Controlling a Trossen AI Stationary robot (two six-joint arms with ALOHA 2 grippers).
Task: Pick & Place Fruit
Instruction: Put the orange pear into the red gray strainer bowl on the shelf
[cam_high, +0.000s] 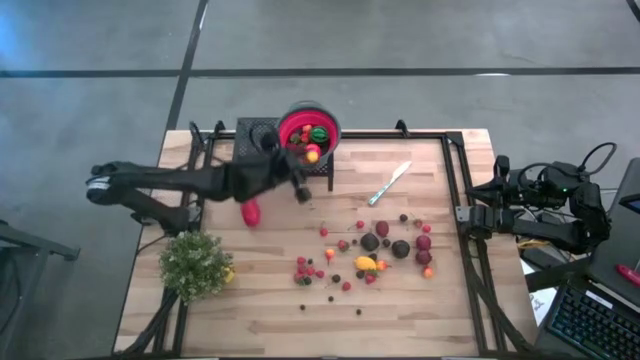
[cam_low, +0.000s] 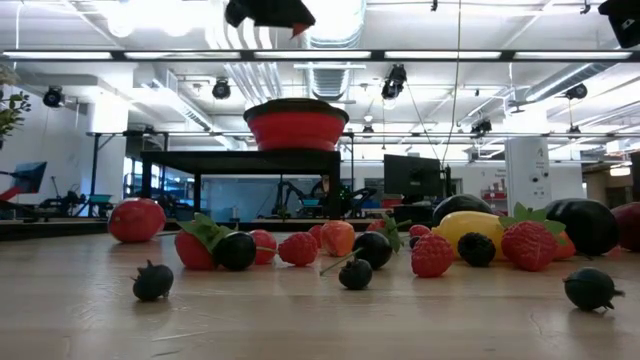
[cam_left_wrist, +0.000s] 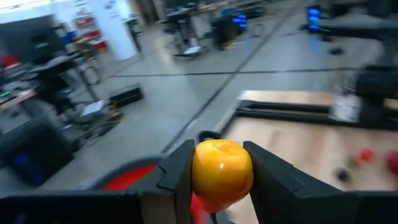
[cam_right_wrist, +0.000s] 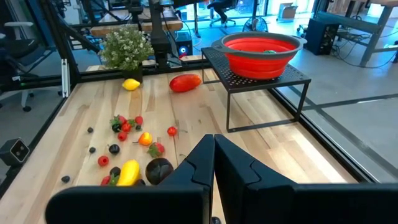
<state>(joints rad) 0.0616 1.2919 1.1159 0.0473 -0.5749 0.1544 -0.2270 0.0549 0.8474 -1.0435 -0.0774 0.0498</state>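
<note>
Along the left edge of the pale planked wooden surface stands a bushy green plant, a smooth oblong red fruit just beyond it. Above the round red bowl on its black mesh stand, the left gripper has its fingers clamped on a glossy yellow-orange fruit. Mid-surface lie scattered small fruits beside a silver knife; bare wood surrounds them. At the right edge, the right gripper waits, fingers pressed together. No writing is legible.

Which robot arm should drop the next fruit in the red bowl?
The left. Its gripper already clamps a yellow-orange fruit close to the red bowl. The right gripper is shut, holds nothing, and waits at the table's right edge.
</note>
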